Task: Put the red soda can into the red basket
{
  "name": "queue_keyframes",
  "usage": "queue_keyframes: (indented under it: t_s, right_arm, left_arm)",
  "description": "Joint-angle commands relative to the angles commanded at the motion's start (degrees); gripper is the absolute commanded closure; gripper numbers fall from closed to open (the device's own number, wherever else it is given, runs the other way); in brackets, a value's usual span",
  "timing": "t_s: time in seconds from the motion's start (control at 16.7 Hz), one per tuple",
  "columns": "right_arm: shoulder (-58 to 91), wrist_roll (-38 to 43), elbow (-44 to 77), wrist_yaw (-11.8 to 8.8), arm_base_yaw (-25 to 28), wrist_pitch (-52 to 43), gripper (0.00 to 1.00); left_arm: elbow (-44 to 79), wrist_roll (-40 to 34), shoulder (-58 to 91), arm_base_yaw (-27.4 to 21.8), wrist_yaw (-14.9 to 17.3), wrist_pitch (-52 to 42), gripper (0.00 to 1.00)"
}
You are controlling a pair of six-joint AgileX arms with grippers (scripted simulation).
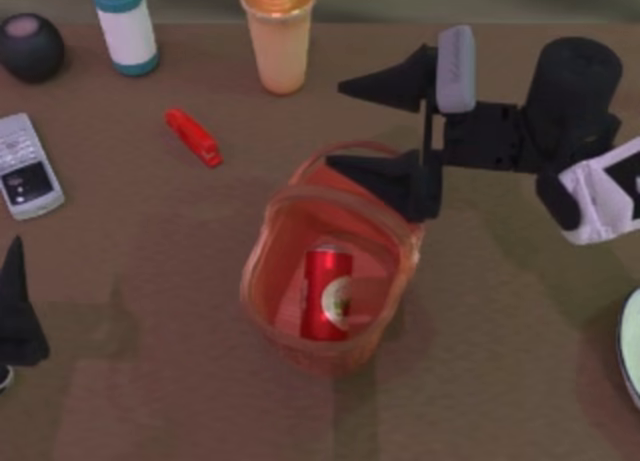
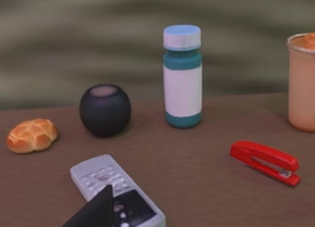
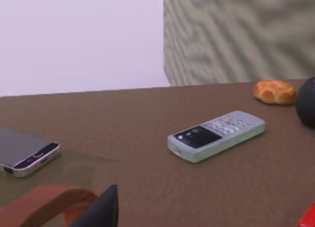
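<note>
The red soda can [image 1: 326, 293] lies on its side on the ribbed bottom of the red basket [image 1: 262, 243], its silver top toward the far side and its round emblem facing up. My right gripper [image 1: 335, 123] hovers open above the basket's far right rim, holding nothing, with one finger over the arched handle [image 3: 44, 197]. My left arm is parked at the table's left edge, and a single dark finger [image 1: 18, 301] of it shows there.
A red stapler [image 1: 193, 136] lies left of the basket. An orange cup [image 1: 278, 31], a white-and-teal bottle [image 1: 124, 26] and a dark round speaker [image 1: 32, 46] stand along the back. A grey handset [image 1: 27, 166] lies far left, and a pale plate [image 1: 630, 346] far right.
</note>
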Motion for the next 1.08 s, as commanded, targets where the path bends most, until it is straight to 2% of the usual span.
queue_keyframes:
  t_s: [0.18, 0.36, 0.54, 0.9, 1.08]
  right_arm:
    - [-8.71, -0.39, -5.66, 4.10, -1.34, -4.87, 0.00]
    - [-21.01, -0.85, -13.26, 10.38, -3.39, -11.62, 0.00]
    - [-36.11, -1.30, -22.05, 18.35, -5.95, -19.67, 0.00]
    - [-70.84, -1.62, -40.06, 36.42, -11.42, -37.70, 0.00]
    - [-87.84, -1.52, -47.83, 44.79, -13.87, -46.21, 0.00]
  left_arm:
    - [9.18, 4.87, 9.01, -3.88, 1.11, -7.54, 0.00]
    - [21.83, 11.37, 21.42, -8.51, 1.89, -17.56, 0.00]
    - [36.80, 19.10, 36.33, -13.52, 2.23, -29.03, 0.00]
    - [69.64, 36.67, 70.17, -23.90, 1.86, -52.51, 0.00]
    - [85.60, 45.41, 86.79, -28.74, 1.32, -62.88, 0.00]
